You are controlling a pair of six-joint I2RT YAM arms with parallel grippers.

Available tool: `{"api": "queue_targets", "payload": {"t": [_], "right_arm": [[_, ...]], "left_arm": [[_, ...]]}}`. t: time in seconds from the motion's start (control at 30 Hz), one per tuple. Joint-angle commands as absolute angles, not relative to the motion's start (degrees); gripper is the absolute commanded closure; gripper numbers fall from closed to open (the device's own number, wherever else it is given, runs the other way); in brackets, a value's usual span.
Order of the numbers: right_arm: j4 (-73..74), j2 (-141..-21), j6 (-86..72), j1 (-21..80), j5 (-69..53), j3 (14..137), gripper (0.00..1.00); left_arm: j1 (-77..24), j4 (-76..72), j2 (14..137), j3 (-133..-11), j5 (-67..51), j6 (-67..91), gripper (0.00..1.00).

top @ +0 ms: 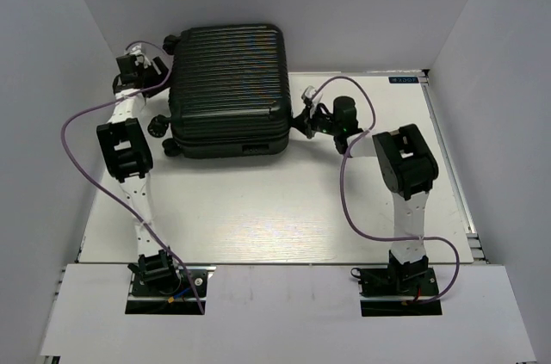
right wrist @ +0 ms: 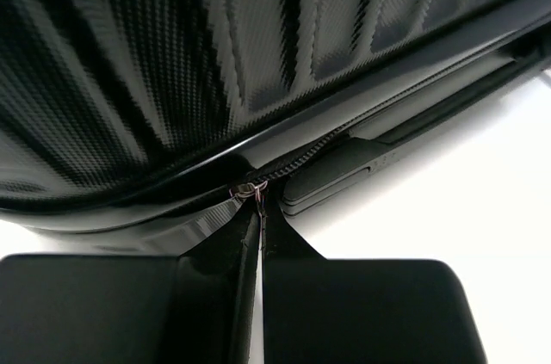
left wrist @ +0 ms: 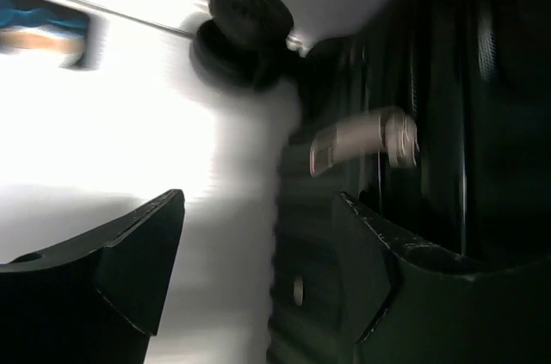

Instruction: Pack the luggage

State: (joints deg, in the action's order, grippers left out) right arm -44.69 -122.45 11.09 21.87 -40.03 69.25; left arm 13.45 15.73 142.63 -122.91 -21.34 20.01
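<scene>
The luggage (top: 228,89) is a black ribbed hard-shell suitcase lying flat and closed at the back middle of the table. My left gripper (top: 155,67) is at its far left corner, near a wheel (left wrist: 250,24). In the left wrist view the gripper (left wrist: 258,200) is open, with the suitcase's side (left wrist: 301,295) and a silver zipper pull (left wrist: 362,140) just ahead. My right gripper (top: 306,116) is at the suitcase's right edge. In the right wrist view it (right wrist: 261,219) is shut on a small metal zipper pull (right wrist: 250,189) on the zipper line (right wrist: 327,144).
The white table (top: 284,209) lies inside white walls on the left, back and right. More wheels (top: 159,129) stick out on the suitcase's left side. Purple cables (top: 349,200) loop beside each arm. A blue label (top: 403,79) sits at the back right.
</scene>
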Motion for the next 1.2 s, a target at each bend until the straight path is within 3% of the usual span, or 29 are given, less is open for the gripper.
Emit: {"api": "queue_targets", "payload": {"t": [0.0,0.23,0.37,0.7,0.97,1.17], "right_arm": [[-49.4,-117.5,8.7,25.0,-40.4,64.6,1.00],[-53.4,-110.7,2.5,25.6,-39.3,53.0,1.00],[-56.2,-108.9,1.5,25.1,-26.0,49.1,1.00],[-48.9,-111.4,8.8,24.1,-12.3,59.3,1.00],[-35.9,-113.4,26.8,21.2,-19.5,70.5,1.00],[-37.1,-119.2,22.3,17.6,-30.3,80.1,1.00]], "left_arm": [[-2.6,19.8,139.9,-116.0,-51.8,17.6,0.20],[-6.8,24.8,136.0,-110.8,-60.1,9.6,0.22],[-7.7,21.8,132.8,-104.0,-58.3,9.8,0.22],[-7.8,23.7,133.4,-104.1,-55.2,7.5,0.22],[-6.5,22.7,136.3,-107.5,-54.8,10.3,0.22],[-6.2,22.9,138.2,-110.6,-53.9,10.9,0.22]]}}
